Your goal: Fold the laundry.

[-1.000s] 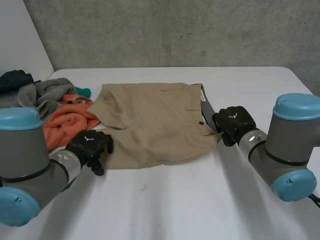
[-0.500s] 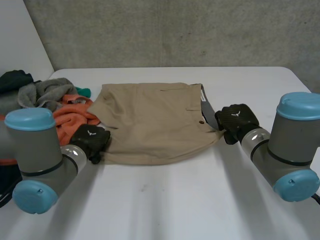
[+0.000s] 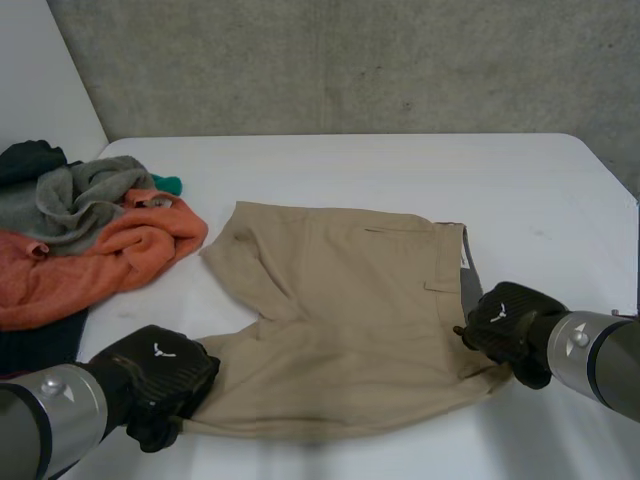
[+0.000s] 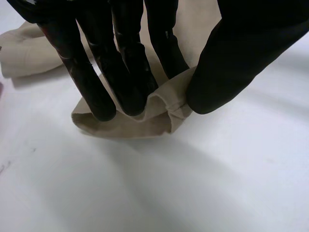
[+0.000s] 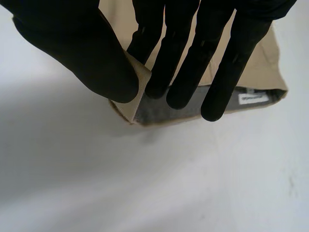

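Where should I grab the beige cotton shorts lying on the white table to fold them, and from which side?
Grip the beige cotton shorts at their two near corners, coming from the robot's side: the leg hem corner, where the left hand pinches, and the waistband corner, where the right hand pinches. They lie flat, so only edges offer a hold.

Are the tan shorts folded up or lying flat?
Lying flat, not folded: the shorts show both legs side by side on the table, left hand pinching a hem, right hand the waistband.
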